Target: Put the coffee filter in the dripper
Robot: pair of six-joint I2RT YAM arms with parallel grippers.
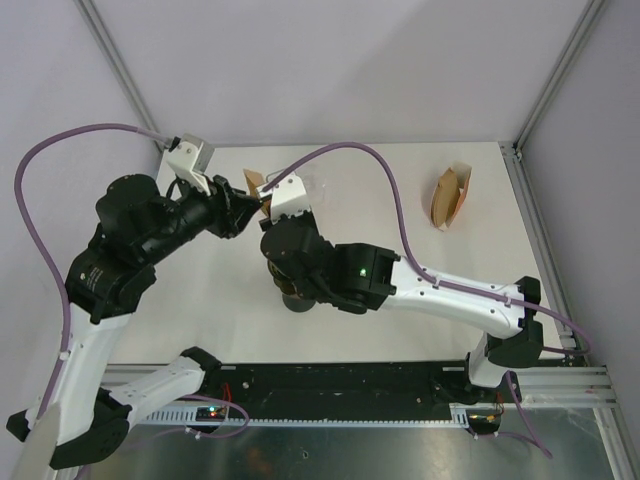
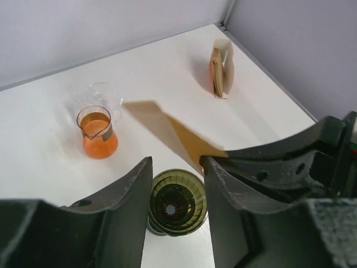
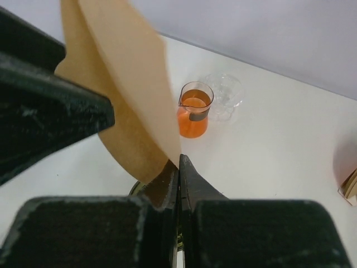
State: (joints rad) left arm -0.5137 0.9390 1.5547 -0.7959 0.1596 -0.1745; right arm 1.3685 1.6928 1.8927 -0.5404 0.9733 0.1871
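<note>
A brown paper coffee filter [image 3: 120, 95] is up in the air, pinched at its lower edge by my right gripper [image 3: 178, 160], whose jaws are shut flat on it. From above it is a brown scrap [image 1: 265, 206] between the two wrists. My left gripper [image 2: 175, 163] hovers with its jaws apart and nothing in the gap. Its right fingertip [image 2: 215, 167] touches the filter's [image 2: 192, 142] near corner. Straight below, through that gap, the dark green dripper [image 2: 177, 202] stands on the table. In the top view the dripper [image 1: 296, 301] is mostly hidden under the right arm.
A small beaker of orange liquid [image 2: 98, 137] stands to the left, with a clear glass piece [image 2: 106, 92] behind it. A stack of brown filters in a holder [image 1: 450, 195] sits at the far right near the table's edge. Walls close the back and right.
</note>
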